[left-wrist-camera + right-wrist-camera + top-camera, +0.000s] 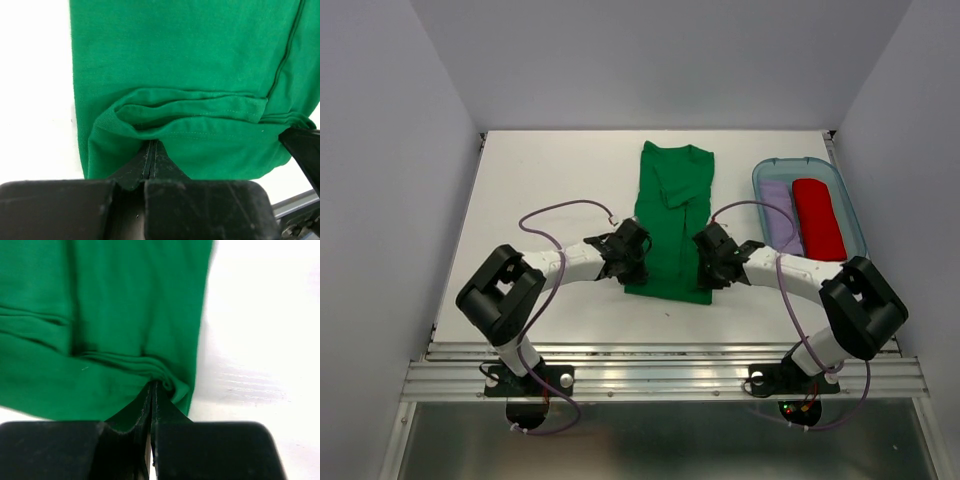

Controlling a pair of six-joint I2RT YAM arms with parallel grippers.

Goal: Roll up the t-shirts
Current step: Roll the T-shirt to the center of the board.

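A bright green t-shirt [670, 215] lies folded into a long strip at the middle of the white table, collar at the far end. My left gripper [640, 262] is at its near left corner and my right gripper [706, 264] at its near right corner. In the left wrist view the left gripper [151, 145] is shut, its tips pinching a turned-over fold of the green cloth [190, 60]. The right wrist view shows the right gripper [153, 386] shut on bunched folds at the shirt's [100, 300] edge. A red t-shirt [818, 218] and a pale lilac one [780, 212] lie rolled in a bin.
A clear blue plastic bin [760, 172] stands at the right of the table and holds the two rolled shirts. Bare white table [540, 190] stretches to the left of the green shirt. Grey walls close in the far side and both sides.
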